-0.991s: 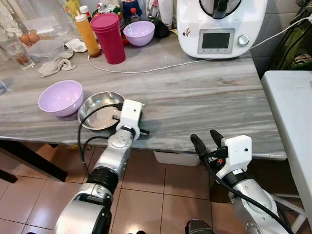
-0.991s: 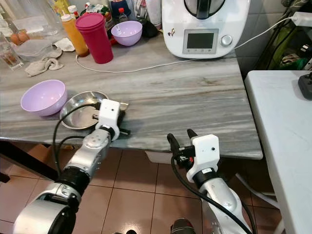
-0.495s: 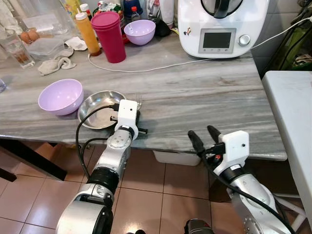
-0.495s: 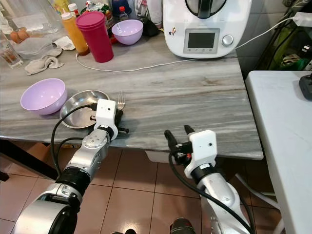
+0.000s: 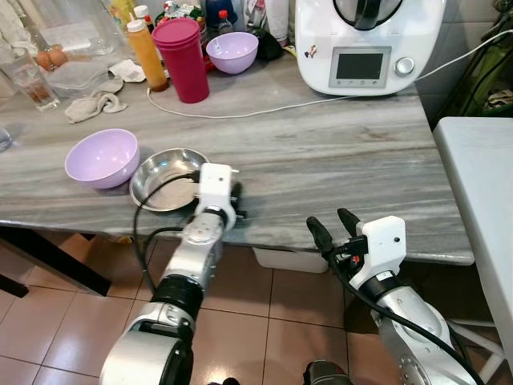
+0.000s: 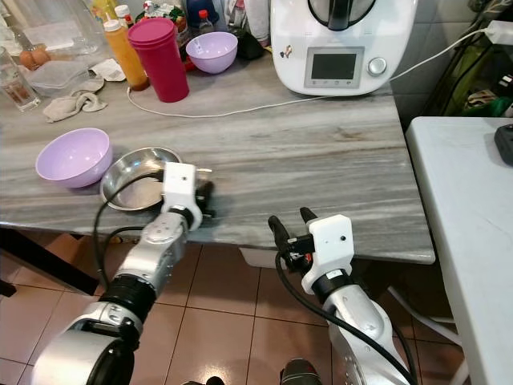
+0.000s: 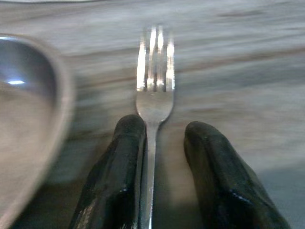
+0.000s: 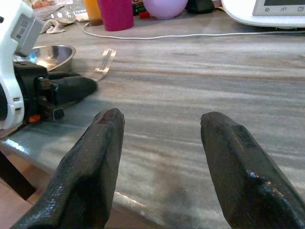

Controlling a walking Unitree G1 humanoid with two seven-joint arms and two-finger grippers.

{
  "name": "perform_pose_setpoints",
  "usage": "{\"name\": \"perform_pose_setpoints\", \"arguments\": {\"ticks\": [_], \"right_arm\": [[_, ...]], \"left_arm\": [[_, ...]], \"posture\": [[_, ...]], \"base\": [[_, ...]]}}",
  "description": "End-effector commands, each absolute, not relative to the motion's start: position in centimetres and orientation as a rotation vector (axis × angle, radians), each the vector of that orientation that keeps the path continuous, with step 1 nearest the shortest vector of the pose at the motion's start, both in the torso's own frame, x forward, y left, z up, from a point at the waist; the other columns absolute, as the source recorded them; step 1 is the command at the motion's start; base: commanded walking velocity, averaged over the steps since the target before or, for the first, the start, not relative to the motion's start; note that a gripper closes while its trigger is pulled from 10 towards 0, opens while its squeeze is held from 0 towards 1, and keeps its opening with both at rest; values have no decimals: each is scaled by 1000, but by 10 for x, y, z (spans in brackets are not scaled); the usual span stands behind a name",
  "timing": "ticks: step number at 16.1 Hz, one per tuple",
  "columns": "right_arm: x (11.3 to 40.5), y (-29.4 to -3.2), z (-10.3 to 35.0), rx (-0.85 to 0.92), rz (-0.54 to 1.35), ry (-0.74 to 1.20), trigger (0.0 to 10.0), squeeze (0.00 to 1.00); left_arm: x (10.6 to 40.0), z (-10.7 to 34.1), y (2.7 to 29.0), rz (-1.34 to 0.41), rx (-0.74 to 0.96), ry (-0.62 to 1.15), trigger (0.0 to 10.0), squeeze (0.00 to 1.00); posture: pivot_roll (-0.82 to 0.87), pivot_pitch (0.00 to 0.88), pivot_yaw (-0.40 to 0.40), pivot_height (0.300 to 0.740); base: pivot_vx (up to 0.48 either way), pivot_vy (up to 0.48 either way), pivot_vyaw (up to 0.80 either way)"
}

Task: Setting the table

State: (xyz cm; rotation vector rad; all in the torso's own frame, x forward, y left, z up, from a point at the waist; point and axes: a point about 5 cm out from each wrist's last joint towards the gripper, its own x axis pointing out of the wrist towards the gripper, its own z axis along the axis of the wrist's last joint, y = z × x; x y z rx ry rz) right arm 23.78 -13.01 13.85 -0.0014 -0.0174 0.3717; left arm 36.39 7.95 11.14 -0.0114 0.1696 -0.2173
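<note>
Hardly moved since a second ago, my left gripper [image 7: 159, 143], fingers parted around the silver metal fork [image 7: 153, 86] beside the shallow steel dish [image 5: 164, 178], suggests placement is finishing; right gripper [image 8: 162, 157] spread, idle.

Left gripper [image 7: 157, 138] rests low, fingers parted; right gripper [image 8: 162, 157] hovers (fingers spread wide).

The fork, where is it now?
The fork lies on the grey table, just right of the steel bowl, between the left gripper's fingers.
</note>
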Motion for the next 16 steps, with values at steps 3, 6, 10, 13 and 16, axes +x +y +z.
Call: {"name": "perform_pose_setpoints", "arguments": {"ticks": [3,6,10,13,16], "right_arm": [[239,-126,139,-2,385,-21,10000,0],[241,-125,139,-5,389,-24,10000,0],[243,-124,140,-7,393,-33,10000,0],[244,-124,143,-10,385,-48,10000,0],[245,-126,145,-11,367,-62,10000,0]], "left_arm": [[362,114,76,-263,-11,166,10000,1000],[362,118,73,-269,13,133,10000,1000],[366,137,72,-273,19,26,10000,1000],[363,155,64,-360,23,-86,10000,1000],[357,172,68,-393,41,-191,10000,1000]], "posture": [[-364,129,131,740],[-362,125,126,740],[-360,125,126,740],[-358,125,125,740],[-351,129,122,740]], "base": [[0,0,0],[0,0,0],[0,0,0],[0,0,0],[0,0,0]]}}
